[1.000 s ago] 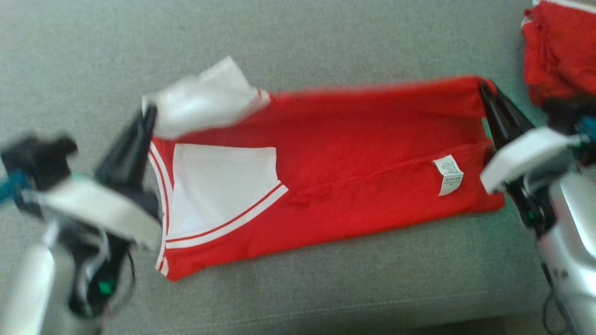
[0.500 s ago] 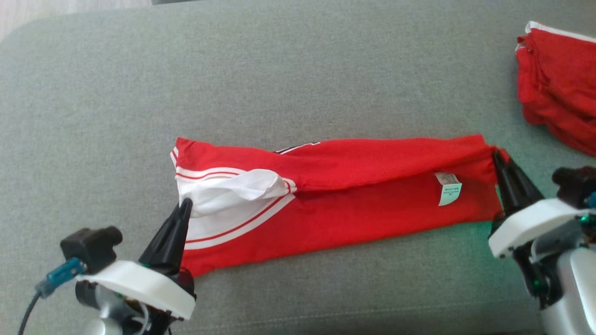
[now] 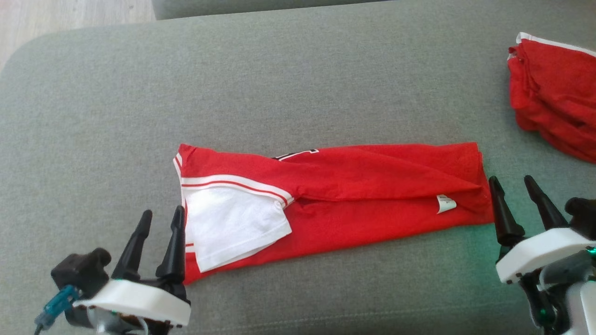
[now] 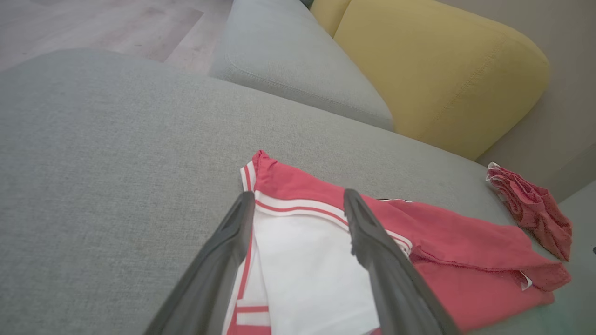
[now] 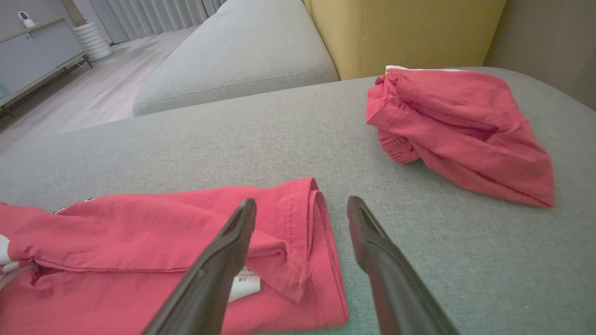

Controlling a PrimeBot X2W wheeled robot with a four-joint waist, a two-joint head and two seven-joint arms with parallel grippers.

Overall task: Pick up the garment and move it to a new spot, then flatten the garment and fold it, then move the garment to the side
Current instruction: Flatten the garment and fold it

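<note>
Head view: a red garment (image 3: 354, 186) lies folded into a long strip across the centre of a grey sofa seat (image 3: 279, 83). The left gripper (image 3: 162, 211), lower left, and the right gripper (image 3: 511, 179), lower right, flank its ends, jaws spread, empty.

Left wrist view: the jaws frame its white sleeve (image 4: 302, 270).

Right wrist view: the jaws frame its hem (image 5: 321, 242).

Likely a lengthwise fold is done, while further folding and moving the garment aside remain.

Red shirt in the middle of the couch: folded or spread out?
Folded. The red shirt lies as a long strip, one layer lapped over another, white sleeve turned in on top, doubled edges at its right end.
</note>
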